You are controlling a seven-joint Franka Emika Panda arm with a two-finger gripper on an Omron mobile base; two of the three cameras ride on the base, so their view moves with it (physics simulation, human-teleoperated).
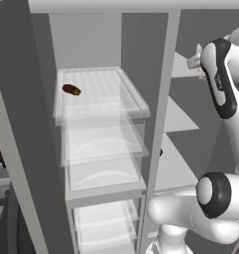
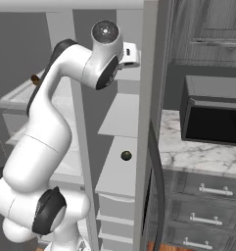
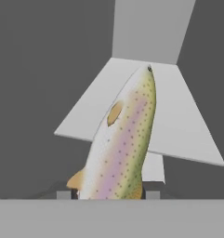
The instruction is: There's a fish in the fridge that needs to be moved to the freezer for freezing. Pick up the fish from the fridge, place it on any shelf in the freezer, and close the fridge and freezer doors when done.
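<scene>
Tool (image 3: 108, 194): we see it closed on the fish, its two pale grey tips just showing at either side of the body low in the hand view; in the right base view the white hand (image 2: 129, 55) reaches into the freezer at the height of an upper shelf

Fish (image 3: 122, 139): held in the tool, its speckled body with a pinkish stripe rising up and to the right from the tips, one orange fin on its flank, the far end over the shelf beyond; we cannot tell whether it touches that shelf

Shelf (image 3: 187, 125): plain pale-grey board in front of the tool, between dark grey walls, with a lighter back wall above it

Freezer (image 2: 120, 166): the narrow section, door open; we see several solid shelves stacked, and a small dark ball (image 2: 126, 156) lying on a lower one, well below the hand

Fridge (image 1: 98, 94): the wider section to the left, door open; clear ribbed glass shelf above, translucent drawers (image 1: 103, 149) under it

Lump (image 1: 71, 90): dark reddish-brown oblong lying on the glass shelf near its left edge

Arm (image 2: 46, 127): rises from the base, bends at the elbow and turns toward the freezer

Bench (image 2: 198, 152): marble top right of the freezer, carrying a black-fronted microwave (image 2: 212, 115), with grey drawers beneath
</scene>
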